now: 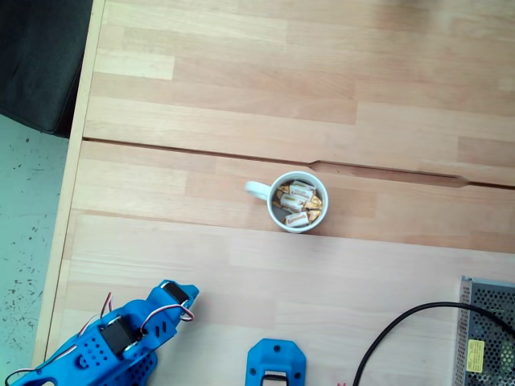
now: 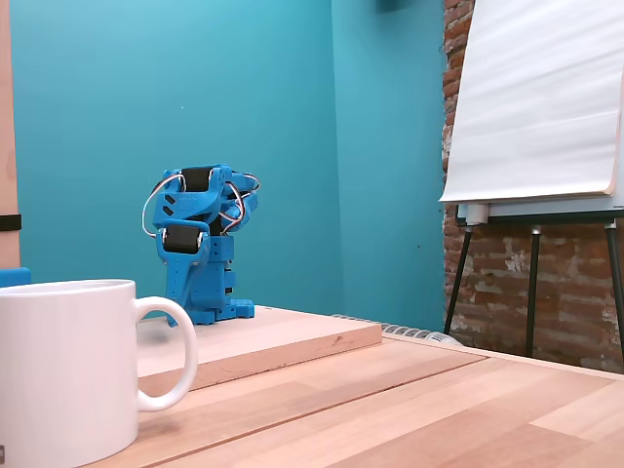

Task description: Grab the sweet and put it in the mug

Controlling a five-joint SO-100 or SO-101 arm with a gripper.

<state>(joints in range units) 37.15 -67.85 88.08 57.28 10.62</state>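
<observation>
On the light wooden table (image 1: 241,273), seen from above in a fixed view, the white mug (image 1: 278,215) stands near the middle of the picture, its loop handle pointing toward nine o'clock. Inside it lie several wrapped candies, and the sweet (image 1: 296,219) – white wrapper, orange-brown mark, golden ends – rests at the six o'clock side of the mug's interior, touching its neighbours. A dark seam in the wood runs across the table just past the mug at twelve o'clock.

Down at seven o'clock from the mug, well apart from it, the blue arm (image 1: 121,338) is folded up at the lower edge, red and white wires looping over it. Its gripper is tucked into the folded body, so I cannot tell whether the fingers are spread or pressed together. A separate blue block (image 1: 275,363) sits at six o'clock of the mug, at the bottom edge. Toward four o'clock, a black cable (image 1: 402,330) curves beside a perforated metal box (image 1: 487,338) in the corner.

From the low side-on fixed view, the mug (image 2: 68,370) fills the lower left, handle at three o'clock, with the arm (image 2: 200,244) folded upright on a raised wooden board (image 2: 283,341) behind it – teal wall (image 2: 292,127) beyond, and a flip chart on an easel (image 2: 536,97) against brick at the right.
</observation>
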